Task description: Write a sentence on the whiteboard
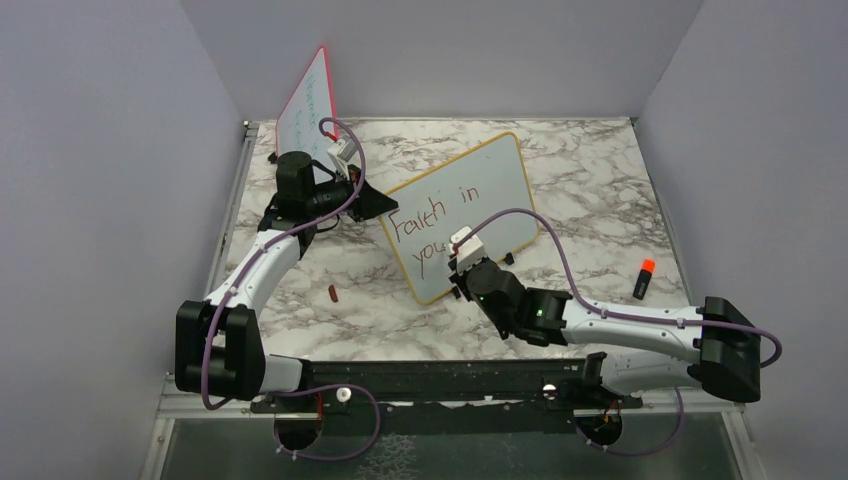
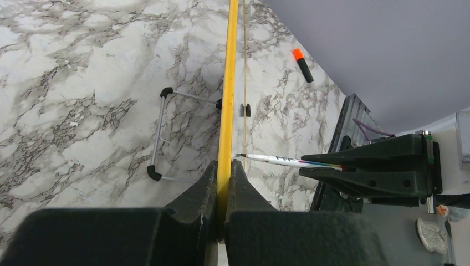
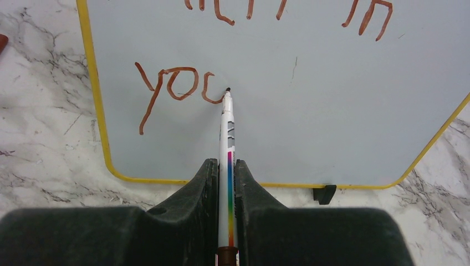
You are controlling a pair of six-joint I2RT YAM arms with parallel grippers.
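Observation:
The whiteboard (image 1: 500, 170), yellow-framed, stands tilted in the middle of the marble table. On it the sentence (image 1: 432, 222) reads "Faith in" with "you" (image 3: 176, 87) below, in dark red. My left gripper (image 1: 384, 204) is shut on the board's left edge; in the left wrist view its jaws (image 2: 224, 166) pinch the yellow frame (image 2: 228, 100). My right gripper (image 3: 227, 165) is shut on a white marker (image 3: 227, 133) with a rainbow stripe. The marker's tip touches the board at the end of the "u". That marker (image 2: 282, 161) also shows in the left wrist view, meeting the board's face.
A red-framed board (image 1: 308, 100) with faint writing leans at the back left corner. A black marker with an orange cap (image 1: 642, 279) lies at the right. A small red cap (image 1: 332, 293) lies left of the whiteboard. The board's wire stand (image 2: 159, 133) rests behind it.

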